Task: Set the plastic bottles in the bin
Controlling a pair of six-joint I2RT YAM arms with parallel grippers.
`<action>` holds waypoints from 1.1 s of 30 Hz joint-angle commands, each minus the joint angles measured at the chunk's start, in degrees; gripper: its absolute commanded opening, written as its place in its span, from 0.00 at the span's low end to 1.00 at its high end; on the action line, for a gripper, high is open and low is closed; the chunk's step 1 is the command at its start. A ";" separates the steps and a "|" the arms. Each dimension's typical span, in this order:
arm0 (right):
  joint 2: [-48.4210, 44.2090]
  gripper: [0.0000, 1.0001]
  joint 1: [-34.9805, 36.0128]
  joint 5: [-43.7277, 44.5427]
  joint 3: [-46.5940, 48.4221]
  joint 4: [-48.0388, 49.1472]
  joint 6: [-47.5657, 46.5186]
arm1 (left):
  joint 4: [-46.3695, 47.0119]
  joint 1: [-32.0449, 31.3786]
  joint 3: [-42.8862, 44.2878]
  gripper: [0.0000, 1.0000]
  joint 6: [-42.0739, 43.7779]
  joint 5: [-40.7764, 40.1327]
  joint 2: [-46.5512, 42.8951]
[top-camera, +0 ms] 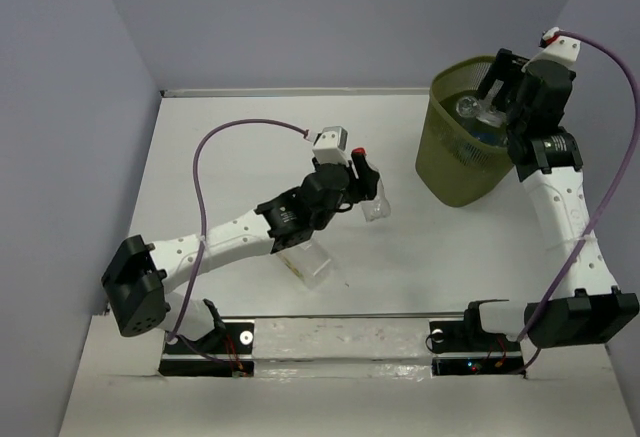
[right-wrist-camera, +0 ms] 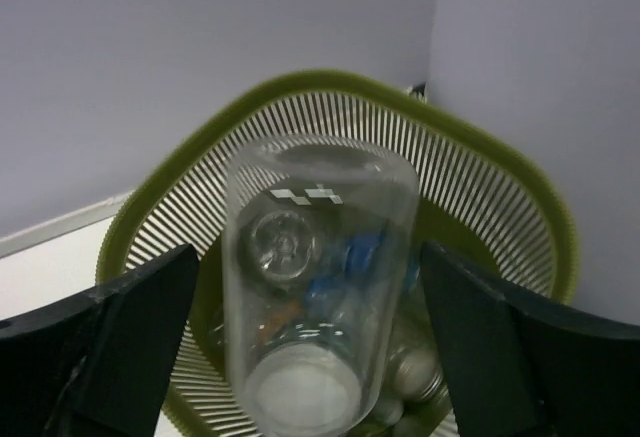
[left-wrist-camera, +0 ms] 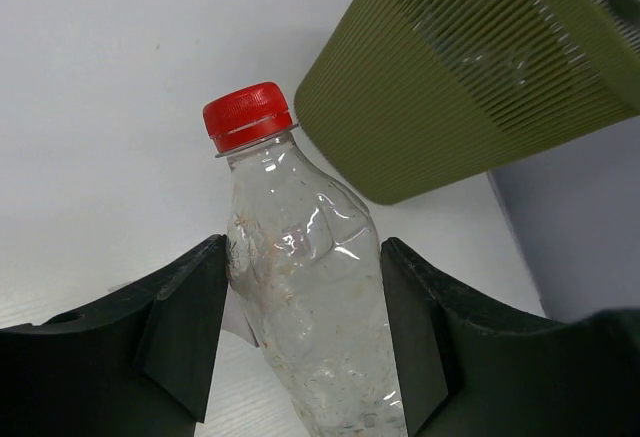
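Observation:
My left gripper (top-camera: 368, 185) is shut on a clear bottle with a red cap (left-wrist-camera: 305, 287), held mid-table left of the bin; its clear body (top-camera: 376, 207) shows below the fingers. The olive-green mesh bin (top-camera: 450, 167) stands at the back right and shows in the left wrist view (left-wrist-camera: 460, 77). My right gripper (top-camera: 497, 97) hangs over the bin's rim (right-wrist-camera: 330, 82), jaws spread wide. A clear white-capped bottle (right-wrist-camera: 320, 287) lies loose between its fingers, over several bottles in the bin. Another clear squarish bottle (top-camera: 310, 265) lies on the table, partly under my left arm.
Purple walls enclose the white table (top-camera: 230, 157) at the back and both sides. The bin sits close to the right wall. Purple cables loop above both arms. The arm bases stand along the near edge.

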 commanded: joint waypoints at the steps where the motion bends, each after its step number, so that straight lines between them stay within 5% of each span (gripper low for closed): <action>1: -4.06 1.00 -0.56 -2.51 -1.81 0.69 1.77 | 2.35 0.07 8.80 0.49 5.64 -2.71 -0.43; 7: -17.42 0.95 -0.56 -17.55 -10.33 1.92 8.18 | 2.61 0.07 22.51 0.49 10.91 -3.51 5.37; 10: -28.31 0.67 -0.56 -28.15 -21.12 6.13 13.27 | 2.70 -0.02 30.85 0.49 13.45 -3.51 9.76; 11: -33.13 0.36 -0.56 -30.21 -26.11 7.19 14.51 | 2.35 0.07 35.66 0.49 14.16 -3.33 12.38; 14: -38.26 0.13 -0.56 -37.16 -31.95 5.10 16.98 | 2.52 0.07 44.72 0.49 16.44 -2.72 17.92; 26: -55.40 0.10 -0.56 -47.80 -49.10 -0.88 18.56 | 13.14 -0.02 72.77 0.49 20.84 0.01 41.65; 33: -56.29 0.11 -0.04 -54.22 -51.12 -2.12 18.30 | 21.93 -0.10 85.28 0.49 26.29 1.68 55.11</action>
